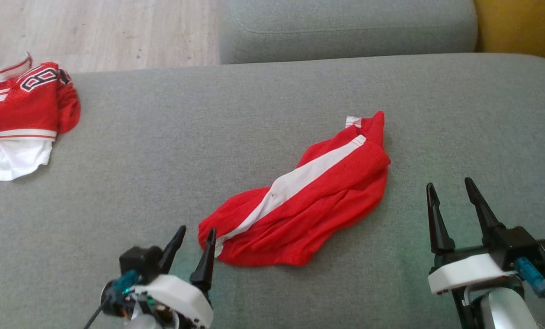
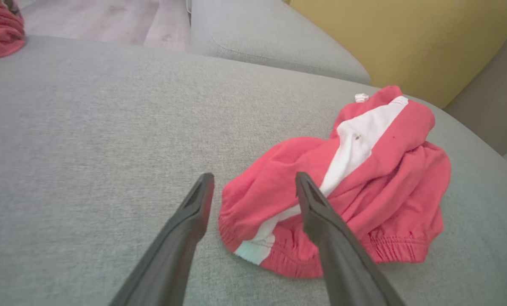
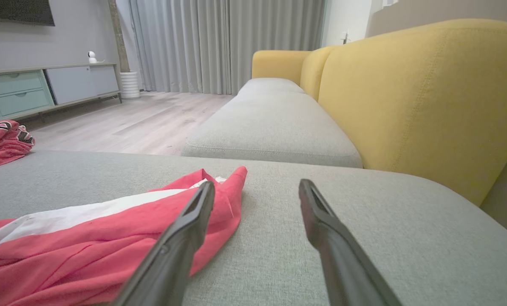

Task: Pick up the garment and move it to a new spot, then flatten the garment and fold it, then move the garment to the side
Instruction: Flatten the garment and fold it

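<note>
Grey sofa seat [image 1: 208, 137] spreads wide and flat across the near ground and bears both pieces of clothing. Beyond it, at the far right, rises the yellow backrest [image 3: 427, 93]. A second grey cushion [image 1: 345, 27] runs away from the seat's far edge beside that backrest. Pale wood floor [image 1: 94, 32] lies to the far left. Grey curtains [image 3: 219, 42] hang at the far end of the room, and a low cabinet with green drawers [image 3: 32, 89] stands along the left wall.

On the seat, the garment [image 1: 309, 201] lies loosely crumpled near the middle, a little toward the right. It is a pair of red shorts with 1 broad white stripe running slantwise from its near-left end to its far-right end. The gathered elastic hem faces the near side. A red jersey [image 1: 21, 105] with white trim and a printed number sits bunched at the seat's far-left edge, well apart from the shorts.

The right gripper [image 1: 450, 183] hovers at the near right, just beside the garment's right edge and apart from it. Its jaws are spread wide and grasp nothing. The left gripper [image 1: 197, 229] sits at the garment's near-left end. Its jaws are released too: the 2 fingers stand apart with the red hem just beyond them, and the right finger appears against the cloth.
</note>
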`<state>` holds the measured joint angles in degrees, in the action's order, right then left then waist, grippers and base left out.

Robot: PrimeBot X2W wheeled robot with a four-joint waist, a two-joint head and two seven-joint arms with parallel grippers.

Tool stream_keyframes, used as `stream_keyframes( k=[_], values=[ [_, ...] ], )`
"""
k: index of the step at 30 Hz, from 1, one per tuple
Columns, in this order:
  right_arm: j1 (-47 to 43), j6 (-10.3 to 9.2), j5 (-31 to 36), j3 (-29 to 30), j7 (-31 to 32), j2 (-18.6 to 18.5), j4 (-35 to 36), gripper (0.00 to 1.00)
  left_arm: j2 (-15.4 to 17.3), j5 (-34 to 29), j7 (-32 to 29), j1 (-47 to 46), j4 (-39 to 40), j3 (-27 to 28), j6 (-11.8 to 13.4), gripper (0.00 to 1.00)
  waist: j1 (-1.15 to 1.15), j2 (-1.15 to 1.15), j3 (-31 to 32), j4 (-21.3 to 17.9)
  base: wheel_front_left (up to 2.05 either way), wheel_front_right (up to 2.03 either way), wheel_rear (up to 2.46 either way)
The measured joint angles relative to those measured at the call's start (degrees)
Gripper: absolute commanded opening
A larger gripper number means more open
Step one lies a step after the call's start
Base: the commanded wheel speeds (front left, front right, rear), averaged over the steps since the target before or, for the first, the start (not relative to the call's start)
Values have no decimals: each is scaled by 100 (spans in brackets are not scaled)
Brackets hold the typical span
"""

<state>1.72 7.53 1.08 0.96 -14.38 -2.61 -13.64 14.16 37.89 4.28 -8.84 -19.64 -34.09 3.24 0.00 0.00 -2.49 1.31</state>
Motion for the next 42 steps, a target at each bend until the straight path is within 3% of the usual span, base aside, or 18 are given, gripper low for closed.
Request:
stream_keyframes(
  k=[8,14,42],
  values=[
    [-20,0,-1,7,0,0,57,100,-36,-185,694,230,403,191,392,100,0,0,162,141,0,0,0],
    [-47,0,-7,-24,0,0,63,100,-82,-302,899,365,509,288,531,100,0,0,263,210,0,0,0],
    [-151,0,-160,-188,0,1,-40,100,-207,-467,1000,808,442,602,535,100,0,0,274,234,0,0,0]
  ],
)
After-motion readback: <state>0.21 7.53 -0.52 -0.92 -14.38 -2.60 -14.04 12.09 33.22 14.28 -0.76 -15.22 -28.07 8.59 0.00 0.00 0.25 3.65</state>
